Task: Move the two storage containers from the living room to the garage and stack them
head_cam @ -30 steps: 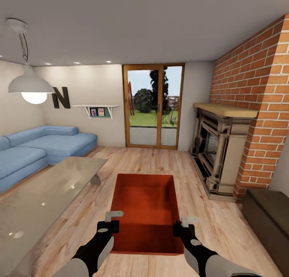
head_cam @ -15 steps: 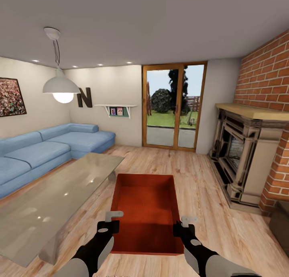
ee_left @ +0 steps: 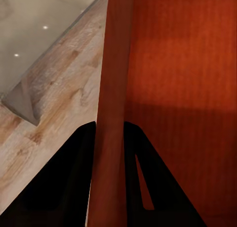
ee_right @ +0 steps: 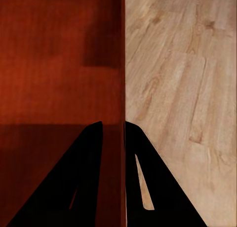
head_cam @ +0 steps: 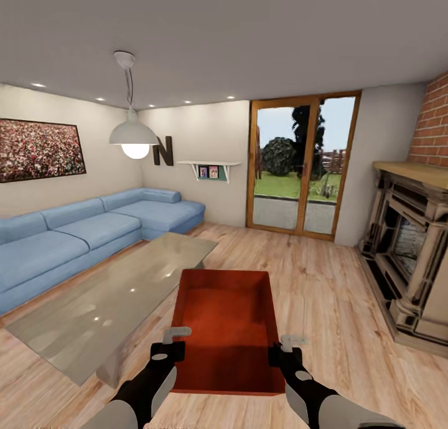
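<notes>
I hold one orange-red storage container [head_cam: 227, 320] off the light wood planks, in front of me in the living room. My left gripper [head_cam: 173, 345] is shut on its left wall near the near corner, and my right gripper [head_cam: 287, 348] is shut on its right wall. The left wrist view has the ribbed wall [ee_left: 116, 64] pinched between the two dark fingers of the left gripper [ee_left: 109, 133]. In the right wrist view the container's wall [ee_right: 122, 64] runs between the fingers of the right gripper [ee_right: 113, 128]. The bin is empty inside. The garage is out of view.
A glass coffee table [head_cam: 118, 292] stands close on the left, almost touching the container's far left corner. Behind it is a blue corner sofa [head_cam: 74, 236]. A fireplace [head_cam: 414, 254] lines the right wall, with glass patio doors [head_cam: 302, 174] ahead. Bare wood floor [head_cam: 323, 292] lies between them.
The whole view has swung to the left: sofa, patio doors and fireplace sit further right in the picture. The container and both grippers keep the same place in view.
</notes>
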Robot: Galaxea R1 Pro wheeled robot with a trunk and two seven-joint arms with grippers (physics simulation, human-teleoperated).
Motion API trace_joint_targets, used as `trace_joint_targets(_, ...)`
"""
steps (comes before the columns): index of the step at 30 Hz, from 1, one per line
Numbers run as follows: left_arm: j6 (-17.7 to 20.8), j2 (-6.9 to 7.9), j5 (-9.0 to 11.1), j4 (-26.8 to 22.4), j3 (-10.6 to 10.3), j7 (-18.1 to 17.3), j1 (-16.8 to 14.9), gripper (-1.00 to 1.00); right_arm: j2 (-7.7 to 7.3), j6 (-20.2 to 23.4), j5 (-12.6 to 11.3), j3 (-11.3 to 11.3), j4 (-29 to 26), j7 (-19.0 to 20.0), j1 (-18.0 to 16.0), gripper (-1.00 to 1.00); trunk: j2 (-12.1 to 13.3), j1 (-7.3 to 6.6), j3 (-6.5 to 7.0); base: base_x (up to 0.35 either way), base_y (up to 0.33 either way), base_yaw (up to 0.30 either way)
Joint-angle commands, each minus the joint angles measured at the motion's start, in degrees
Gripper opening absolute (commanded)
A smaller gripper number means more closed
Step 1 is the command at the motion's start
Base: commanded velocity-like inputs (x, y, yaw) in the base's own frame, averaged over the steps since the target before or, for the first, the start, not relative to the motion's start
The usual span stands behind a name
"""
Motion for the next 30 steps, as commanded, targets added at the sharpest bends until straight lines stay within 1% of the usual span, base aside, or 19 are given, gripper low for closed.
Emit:
trace_joint_targets(1, 0.4, 0.13, 0.8, 0.1, 4.9, 0.7, -0.1, -1.0, -0.32, -0.3, 0.3, 2.4, -0.2, 0.1, 0.0, -1.0, 0.0, 0.01, -0.01, 0.0, 0.0, 0.3)
trace_joint_targets(23, 0.4, 0.13, 0.8, 0.2, 4.8, 0.6, -0.1, -1.0, -0.15, -0.3, 0.1, 2.4, -0.2, 0.1, 0.0, -1.0, 0.0, 0.01, -0.01, 0.0, 0.0, 0.299)
trace_joint_targets(30, 0.4, 0.13, 0.8, 0.3, 4.9, 0.6, -0.1, -1.0, -0.15, -0.3, 0.1, 2.4, -0.2, 0.1, 0.0, -1.0, 0.0, 0.01, -0.01, 0.0, 0.0, 0.061)
